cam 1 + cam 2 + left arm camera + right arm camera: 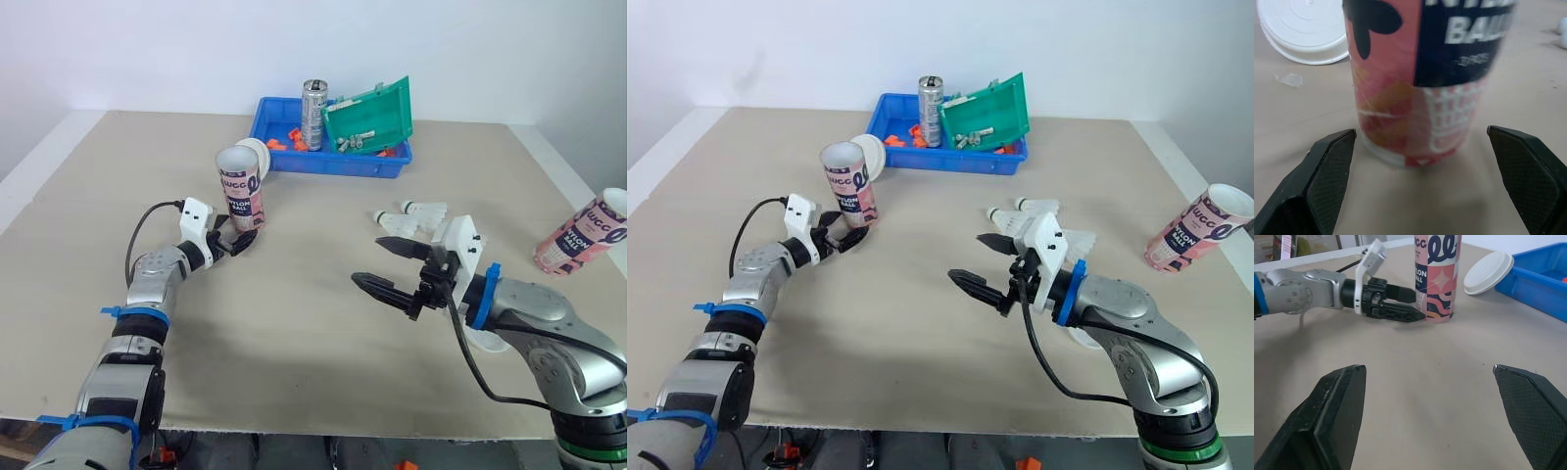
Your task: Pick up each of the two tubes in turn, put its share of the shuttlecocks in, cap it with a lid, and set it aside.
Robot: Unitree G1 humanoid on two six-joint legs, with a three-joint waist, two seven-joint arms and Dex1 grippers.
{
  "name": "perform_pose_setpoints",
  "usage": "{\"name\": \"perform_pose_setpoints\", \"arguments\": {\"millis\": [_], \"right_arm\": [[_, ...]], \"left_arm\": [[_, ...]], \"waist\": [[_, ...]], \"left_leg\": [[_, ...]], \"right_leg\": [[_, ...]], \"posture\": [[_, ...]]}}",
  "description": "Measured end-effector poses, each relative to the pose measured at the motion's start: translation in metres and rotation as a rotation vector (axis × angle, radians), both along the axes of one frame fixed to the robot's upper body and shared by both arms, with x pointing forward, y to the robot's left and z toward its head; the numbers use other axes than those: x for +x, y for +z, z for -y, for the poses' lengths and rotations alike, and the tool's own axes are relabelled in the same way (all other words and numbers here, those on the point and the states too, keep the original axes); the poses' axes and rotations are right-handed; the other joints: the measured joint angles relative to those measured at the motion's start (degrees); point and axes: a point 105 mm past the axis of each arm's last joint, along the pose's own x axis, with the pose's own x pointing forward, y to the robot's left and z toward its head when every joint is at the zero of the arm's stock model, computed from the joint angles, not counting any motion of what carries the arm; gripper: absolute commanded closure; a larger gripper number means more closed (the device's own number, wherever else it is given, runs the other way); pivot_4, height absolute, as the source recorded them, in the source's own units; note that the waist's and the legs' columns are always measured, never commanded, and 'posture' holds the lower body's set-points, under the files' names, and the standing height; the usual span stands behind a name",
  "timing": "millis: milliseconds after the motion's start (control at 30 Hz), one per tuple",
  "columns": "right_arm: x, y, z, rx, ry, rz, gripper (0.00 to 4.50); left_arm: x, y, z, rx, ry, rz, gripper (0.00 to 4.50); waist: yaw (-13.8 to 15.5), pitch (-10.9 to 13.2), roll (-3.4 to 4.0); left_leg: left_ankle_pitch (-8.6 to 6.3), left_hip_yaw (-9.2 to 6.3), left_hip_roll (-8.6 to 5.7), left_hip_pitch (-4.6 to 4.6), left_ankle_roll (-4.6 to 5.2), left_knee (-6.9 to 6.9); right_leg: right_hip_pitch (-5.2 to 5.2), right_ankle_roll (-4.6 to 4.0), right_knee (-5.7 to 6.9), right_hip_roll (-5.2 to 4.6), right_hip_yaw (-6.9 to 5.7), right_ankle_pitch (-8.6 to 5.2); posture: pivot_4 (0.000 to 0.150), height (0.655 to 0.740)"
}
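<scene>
A pink and navy tube (242, 186) stands upright and uncapped at the table's left middle. My left gripper (240, 240) is open at its base, one black finger (1327, 171) on each side, not closed on it. A white lid (260, 157) lies just behind that tube. The second tube (578, 235) stands upright at the far right. Two or three white shuttlecocks (416, 211) rest right of centre. My right gripper (367, 260) hovers open and empty just in front of them, pointing toward the left tube (1437, 279).
A blue bin (333, 157) at the back holds a metal can (313, 113), a tilted green box (370, 116) and small orange parts. Another white lid (483, 340) lies under my right forearm. Bare table stretches between the two grippers.
</scene>
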Motion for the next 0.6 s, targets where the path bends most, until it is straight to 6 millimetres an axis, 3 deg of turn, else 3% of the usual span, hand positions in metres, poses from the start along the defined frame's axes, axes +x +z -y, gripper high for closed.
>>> {"name": "perform_pose_setpoints", "arguments": {"millis": [167,400,533,600], "right_arm": [[-0.007,0.011,-0.004,-0.011,0.009,0.031,0.06],[-0.008,0.012,-0.002,-0.016,-0.011,0.03,0.06],[-0.007,0.014,0.0,-0.013,-0.029,0.036,0.0],[-0.007,0.015,0.003,-0.009,-0.04,0.04,0.0]], "left_arm": [[0.019,0.006,0.024,-0.025,-0.011,-0.028,0.0],[0.025,0.006,0.028,-0.016,0.019,-0.042,0.0],[0.025,0.007,0.028,-0.02,0.026,-0.031,1.18],[0.025,0.006,0.028,-0.021,0.028,-0.028,1.55]], "waist": [[0.23,0.02,-0.04],[0.0,0.02,-0.04],[0.04,0.02,-0.04],[0.05,0.02,-0.04]], "left_leg": [[0.0,-0.15,-0.05,-0.11,0.0,0.04],[0.0,-0.18,-0.04,-0.11,0.0,-0.02],[0.01,-0.18,-0.05,-0.11,-0.01,0.0],[0.01,-0.19,-0.05,-0.11,0.0,0.0]], "right_leg": [[0.01,0.02,-0.01,-0.02,-0.14,0.0],[-0.02,0.0,0.0,-0.01,-0.16,-0.03],[0.0,0.02,0.0,-0.03,-0.16,-0.02],[0.0,0.01,0.0,-0.02,-0.17,-0.01]], "posture": [[0.15,0.7038],[0.15,0.7038],[0.15,0.7038],[0.15,0.7038]]}}
